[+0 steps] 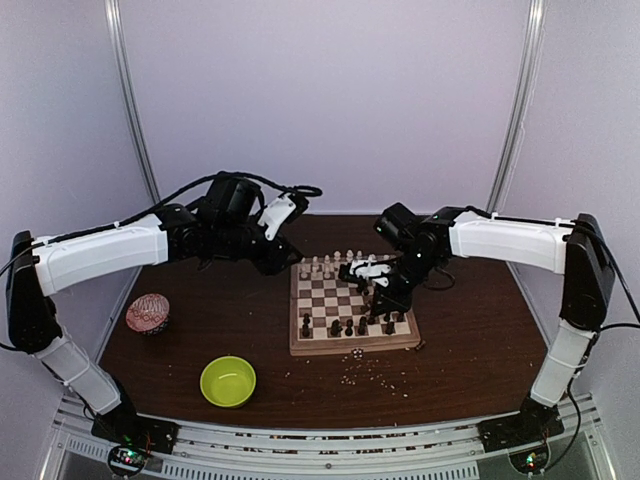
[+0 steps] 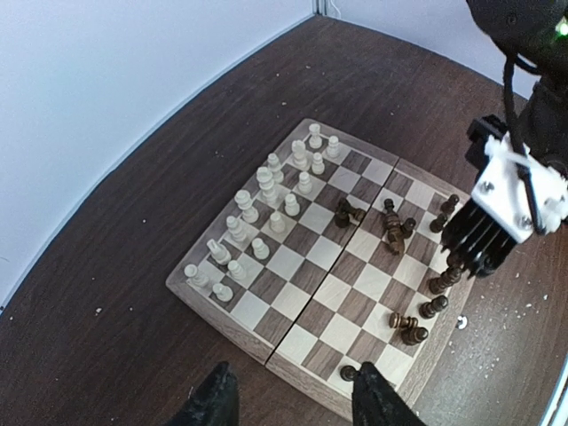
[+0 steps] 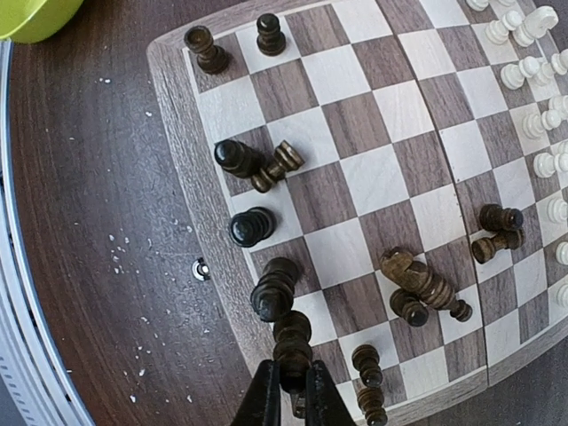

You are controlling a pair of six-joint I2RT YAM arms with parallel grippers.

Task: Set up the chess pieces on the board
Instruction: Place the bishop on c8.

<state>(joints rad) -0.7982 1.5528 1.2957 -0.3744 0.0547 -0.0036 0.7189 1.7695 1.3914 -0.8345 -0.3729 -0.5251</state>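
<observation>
The left gripper [image 2: 293,401] hangs with fingers apart and empty, free for a pick. The board [image 2: 355,306] lies just ahead of its tips, with the pale pieces [image 2: 266,191] standing beyond, to its left. The right gripper [image 3: 293,395] is pressed together, seemingly pinching a dark piece [image 3: 291,342] upright over the rim row to seat it. The fallen pieces [image 3: 426,284] lie ahead, to its right.

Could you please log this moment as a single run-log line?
left fingers: open, empty; right fingers: shut on dark piece by board rim; pale pieces: mostly standing; other dark pieces: several toppled
</observation>
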